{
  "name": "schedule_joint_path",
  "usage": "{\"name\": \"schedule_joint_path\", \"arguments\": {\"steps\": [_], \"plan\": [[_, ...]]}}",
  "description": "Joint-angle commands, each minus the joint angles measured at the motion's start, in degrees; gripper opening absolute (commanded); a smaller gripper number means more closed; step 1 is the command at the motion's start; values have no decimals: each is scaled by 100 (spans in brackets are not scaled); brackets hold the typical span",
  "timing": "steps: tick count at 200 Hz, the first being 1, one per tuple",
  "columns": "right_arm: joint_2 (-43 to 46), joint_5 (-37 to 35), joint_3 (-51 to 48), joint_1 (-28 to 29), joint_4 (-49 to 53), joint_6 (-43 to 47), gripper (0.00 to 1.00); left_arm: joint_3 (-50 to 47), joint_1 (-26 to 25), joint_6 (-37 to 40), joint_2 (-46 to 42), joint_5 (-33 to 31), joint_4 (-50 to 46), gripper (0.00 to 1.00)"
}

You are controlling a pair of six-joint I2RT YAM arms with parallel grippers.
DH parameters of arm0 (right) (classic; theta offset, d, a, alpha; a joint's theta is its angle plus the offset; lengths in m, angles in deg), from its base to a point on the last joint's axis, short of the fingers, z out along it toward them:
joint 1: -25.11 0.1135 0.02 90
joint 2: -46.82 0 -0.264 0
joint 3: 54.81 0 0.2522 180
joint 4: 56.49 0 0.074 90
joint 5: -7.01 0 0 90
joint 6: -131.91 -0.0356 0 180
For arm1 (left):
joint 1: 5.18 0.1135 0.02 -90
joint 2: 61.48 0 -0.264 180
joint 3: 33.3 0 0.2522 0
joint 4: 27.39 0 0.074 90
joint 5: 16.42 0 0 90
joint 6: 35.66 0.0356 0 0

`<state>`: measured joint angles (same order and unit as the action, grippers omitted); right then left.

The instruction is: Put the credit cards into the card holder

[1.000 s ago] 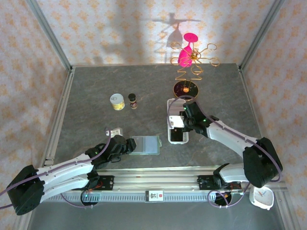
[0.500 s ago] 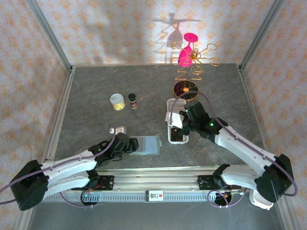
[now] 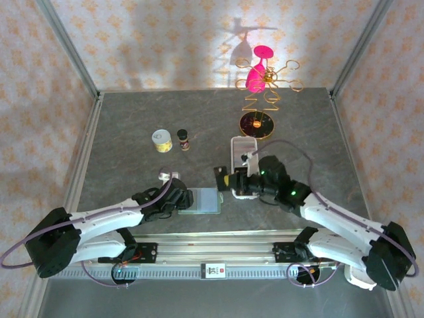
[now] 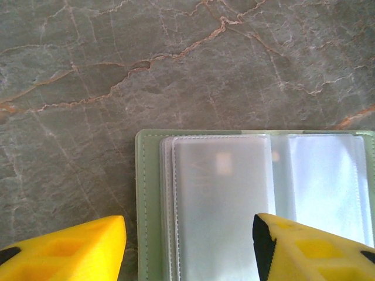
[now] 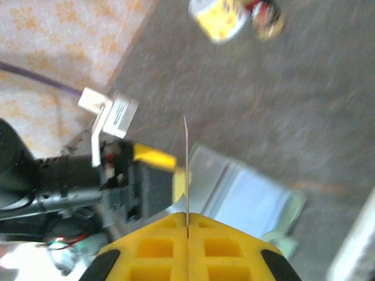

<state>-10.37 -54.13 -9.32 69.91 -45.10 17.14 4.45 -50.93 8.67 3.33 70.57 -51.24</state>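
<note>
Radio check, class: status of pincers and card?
Right pincer shut on credit card, edge-on. Left pincer open, straddling edge of open card holder, one finger over sleeves.

Robot laboratory test cell. Aluminium frame posts (image 3: 68, 45) and wallpapered panels (image 3: 165, 40) enclose the stone-patterned bench (image 3: 132, 119); a rail (image 3: 199, 248) along the bench's near edge carries two arms (image 3: 99, 225).

Right hand (image 5: 187, 221) pinches a card (image 5: 186, 167) (edge-on) above the card holder (image 5: 249, 196).

You can pass along the table's (image 3: 119, 132) left edge and far right corner. The can (image 3: 161, 140), small bottle (image 3: 183, 139) and gold stand (image 3: 257, 123) block the far side; the white tray (image 3: 244, 147) and right gripper (image 3: 226, 180), closed on a credit card (image 3: 218, 177), stand beside the card holder (image 3: 207, 199)
</note>
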Motion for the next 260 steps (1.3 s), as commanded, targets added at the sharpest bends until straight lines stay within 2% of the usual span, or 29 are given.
{"name": "schedule_joint_path", "arguments": {"steps": [1, 18, 48, 109, 208, 260], "plan": [[-215, -884, -214, 550, -1142, -1976, 0, 159, -39, 277, 167, 3, -198, 59], [-610, -1240, -397, 725, -1464, -2638, 0, 234, -45, 354, 313, 95, -229, 58], [-1245, -1814, -654, 1075, -2155, -3198, 0, 153, -50, 323, 427, 48, -187, 54], [-2677, -2062, 114, 1379, -2308, -3174, 0, 129, -50, 288, 619, -2, -238, 44], [-3289, -2273, 152, 1417, -2345, -3234, 0, -67, -47, 172, 564, 108, -103, 39], [-3487, -2112, 156, 1413, -2440, -3253, 0, -131, -48, 164, 567, 132, -12, 36]]}}
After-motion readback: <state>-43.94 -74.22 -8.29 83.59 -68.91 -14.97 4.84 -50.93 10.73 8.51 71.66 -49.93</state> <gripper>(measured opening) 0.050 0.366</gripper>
